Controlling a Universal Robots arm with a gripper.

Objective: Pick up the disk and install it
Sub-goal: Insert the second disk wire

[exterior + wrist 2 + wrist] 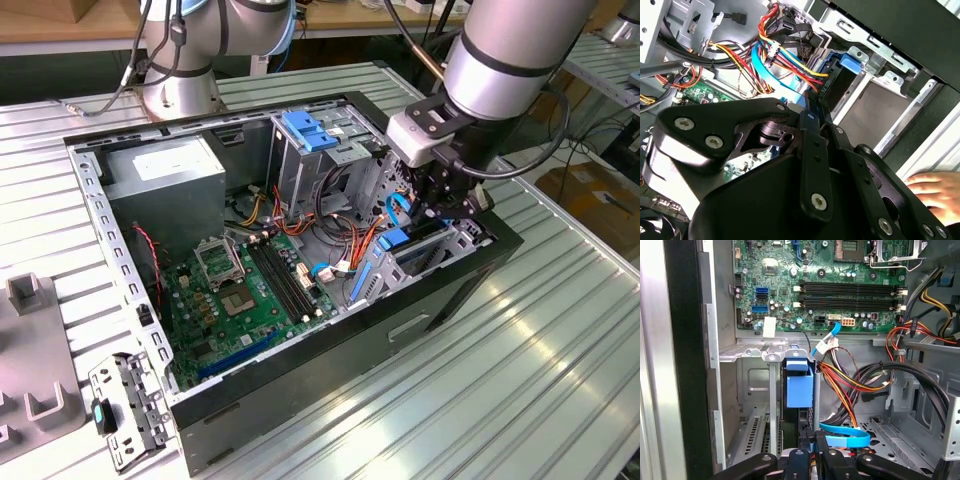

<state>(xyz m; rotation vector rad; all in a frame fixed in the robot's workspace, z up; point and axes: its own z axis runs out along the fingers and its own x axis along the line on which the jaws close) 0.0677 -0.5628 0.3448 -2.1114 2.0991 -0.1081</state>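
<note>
The disk (395, 240) stands on edge in the metal drive bay (455, 245) at the case's front corner, on the exterior view's right. In the first wrist view its blue side rail (800, 385) faces the camera between the bay's walls (755, 352). The second wrist view shows the disk's dark end (832, 85) with a blue tab above it. My gripper (440, 215) hangs right over the bay. Its black fingers lie close together, almost shut, in both wrist views (813, 447) (812, 102), with their tips at the disk's near end and something thin most likely held between them.
Bundles of red, yellow and black wires (850, 385) and a blue flat cable (845, 435) crowd the space beside the bay. The green motherboard (240, 290), the grey power-supply box (165, 185) and a blue-topped cage (305, 130) fill the open case. A person's hand (932, 190) rests outside the case.
</note>
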